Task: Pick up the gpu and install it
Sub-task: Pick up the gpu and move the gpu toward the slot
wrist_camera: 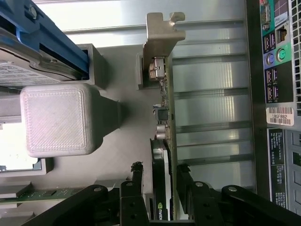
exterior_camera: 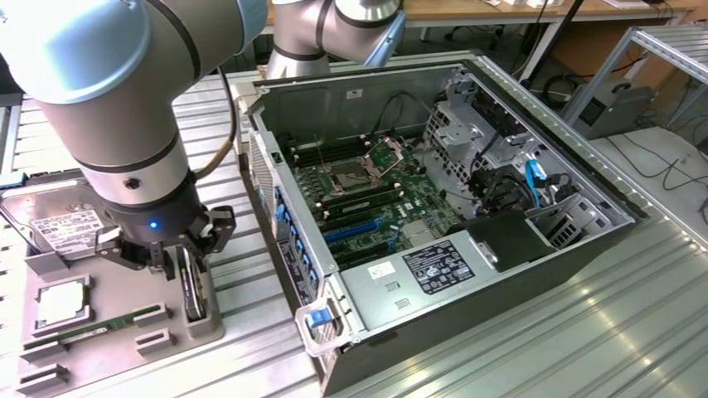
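While the claw [exterior_camera: 191,264] hangs released astride the gpu [exterior_camera: 197,292], which stands on edge in a slot at the tray's [exterior_camera: 208,328] right end in the exterior view, small gaps show beside the card. Closing off-centre could tilt it. A skewed lift could snag the bracket [wrist_camera: 162,33] in its slot. Further right lies the open case [exterior_camera: 332,91].

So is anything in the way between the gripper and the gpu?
No, nothing I can see is in the way. The gripper is right down over the gpu, which stands on its edge in the grey holder tray.
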